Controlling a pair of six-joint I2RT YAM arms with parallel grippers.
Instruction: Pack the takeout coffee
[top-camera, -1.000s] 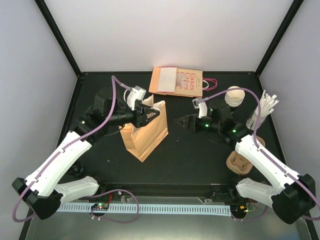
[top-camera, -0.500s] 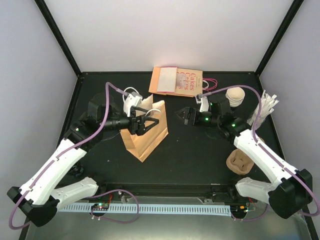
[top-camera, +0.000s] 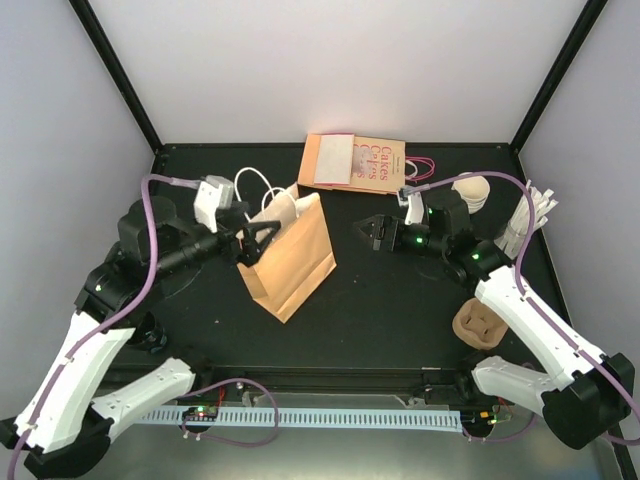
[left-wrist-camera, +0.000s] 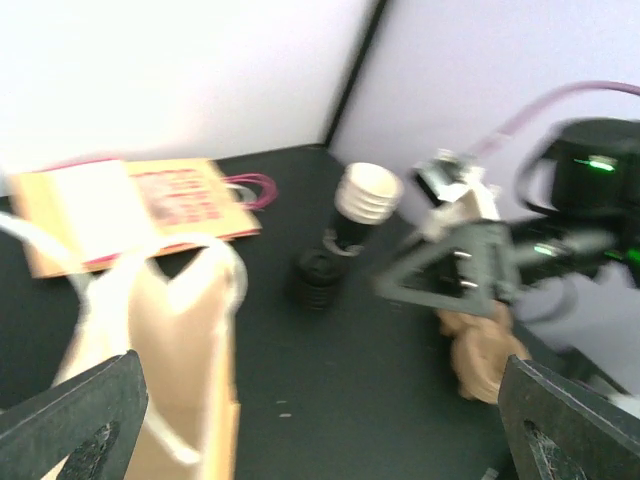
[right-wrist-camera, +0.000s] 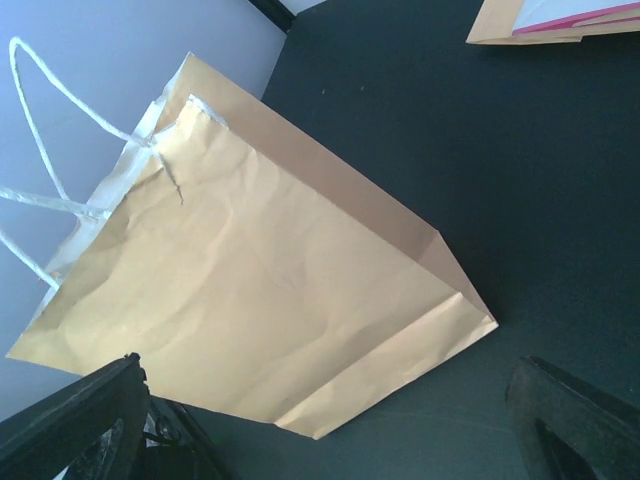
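Black takeout cups (left-wrist-camera: 357, 208): far-R part of desk (top-camera: 400, 300), behind R arm. Cream-white inside; rims look layered, so prob. several nested, but pic is blurred. Outside the bag, in neither claw.
Lids (left-wrist-camera: 315, 280): small black stack on desk just beside cups, on side toward bag.
Kraft bag (top-camera: 290, 258): plain brown paper w/ white twisted handles. Seems upright on its base, mid-desk, L of centre. Well apart from cups.
L claw (top-camera: 256, 240): jaws wide apart, holding nothing, at bag's top L corner. Touching it or not, can't tell.
R claw (top-camera: 372, 232): jaws wide apart, empty, over desk R of bag w/ a clear gap btw them. Cups sit behind it.
Printed bag (top-camera: 355, 162): lies flat at far edge, pink handles, paler sheet on its L half.
Cup carrier (top-camera: 480, 325): brown moulded pulp, near-R, beside R arm.
Straws (top-camera: 525, 215): white paper-wrapped bundle, upright, far-R edge.
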